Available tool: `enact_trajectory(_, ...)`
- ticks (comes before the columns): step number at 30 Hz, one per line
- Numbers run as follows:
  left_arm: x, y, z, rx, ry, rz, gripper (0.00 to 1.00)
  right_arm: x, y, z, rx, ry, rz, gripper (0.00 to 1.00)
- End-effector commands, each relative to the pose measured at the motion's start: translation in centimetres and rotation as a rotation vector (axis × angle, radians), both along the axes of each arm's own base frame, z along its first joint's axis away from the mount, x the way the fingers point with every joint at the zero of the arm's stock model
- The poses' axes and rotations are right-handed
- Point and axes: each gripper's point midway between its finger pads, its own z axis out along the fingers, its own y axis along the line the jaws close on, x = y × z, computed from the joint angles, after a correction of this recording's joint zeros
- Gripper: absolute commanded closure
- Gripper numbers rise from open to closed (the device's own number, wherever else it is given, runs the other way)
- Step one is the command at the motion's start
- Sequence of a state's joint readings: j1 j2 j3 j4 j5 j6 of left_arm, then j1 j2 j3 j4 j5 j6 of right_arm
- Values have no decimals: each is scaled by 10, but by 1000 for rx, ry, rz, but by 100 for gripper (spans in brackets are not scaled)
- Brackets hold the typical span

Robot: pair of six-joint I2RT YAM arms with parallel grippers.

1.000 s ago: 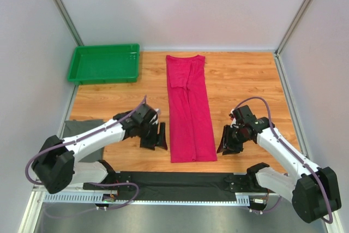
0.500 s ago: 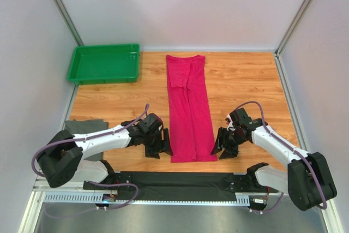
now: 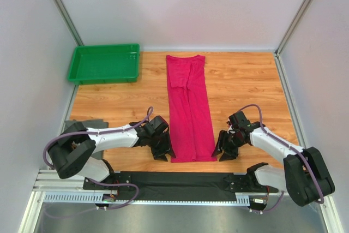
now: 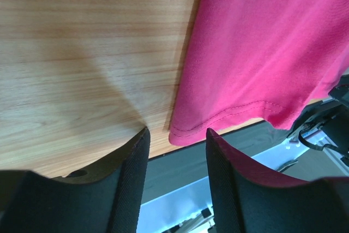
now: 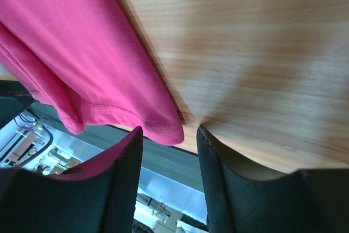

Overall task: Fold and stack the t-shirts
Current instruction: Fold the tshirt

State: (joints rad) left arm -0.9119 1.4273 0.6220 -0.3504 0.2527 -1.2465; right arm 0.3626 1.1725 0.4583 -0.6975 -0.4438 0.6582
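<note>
One magenta-pink t-shirt (image 3: 188, 107) lies folded into a long narrow strip down the middle of the wooden table, its hem at the near edge. My left gripper (image 3: 166, 153) sits low at the hem's near-left corner. In the left wrist view the left gripper (image 4: 176, 135) is open, with the t-shirt corner (image 4: 182, 133) lying at the gap between its tips. My right gripper (image 3: 223, 151) sits at the near-right corner. In the right wrist view the right gripper (image 5: 169, 132) is also open, with the t-shirt corner (image 5: 169, 130) at the mouth of its jaws, not pinched.
A green plastic tray (image 3: 103, 79) stands at the far left corner of the table. A grey cloth (image 3: 84, 125) lies on the table's near-left edge. A black mat (image 3: 180, 178) runs along the near edge between the arm bases. White walls close in on three sides.
Both grippers have moved inward and toward the near edge, from beside the t-shirt to its two near hem corners. The left jaws have narrowed a little.
</note>
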Motion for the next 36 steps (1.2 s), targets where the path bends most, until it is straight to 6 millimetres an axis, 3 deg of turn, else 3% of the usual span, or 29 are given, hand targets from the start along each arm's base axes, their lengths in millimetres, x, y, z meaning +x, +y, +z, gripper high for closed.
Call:
enact_trajectory(1, -1, 4, -12, 56, 11, 29, 47, 13, 2, -6, 2, -35, -12, 54)
enact_trajectory(11, -13, 10, -26, 70, 60, 53, 55, 11, 3, -15, 4, -14, -11, 58)
enact_trajectory(14, -15, 13, -30, 71, 62, 63, 61, 9, 4, -19, 11, -4, -12, 62)
enact_trajectory(17, -15, 13, -34, 54, 59, 75, 80, 4, 5, -23, 22, 15, -17, 68)
enact_trajectory(18, -15, 13, -35, 53, 58, 74, 93, 2, 5, -26, 21, 21, -23, 73)
enact_trajectory(20, -15, 13, -35, 59, 54, 67, 100, 2, 5, -25, 26, 20, -29, 80)
enact_trajectory(21, -17, 17, -37, 72, 62, 68, 100, 0, 4, -26, 25, 22, -31, 89)
enact_trajectory(24, -23, 27, -38, 90, 70, 90, 100, -5, -2, -28, -10, 36, -47, 100)
enact_trajectory(27, -26, 37, -37, 71, 46, 127, 100, -12, -8, -29, -32, 36, -77, 100)
enact_trajectory(36, -27, 32, -25, 44, 28, 68, 100, -32, -1, -26, 12, 52, -59, 100)
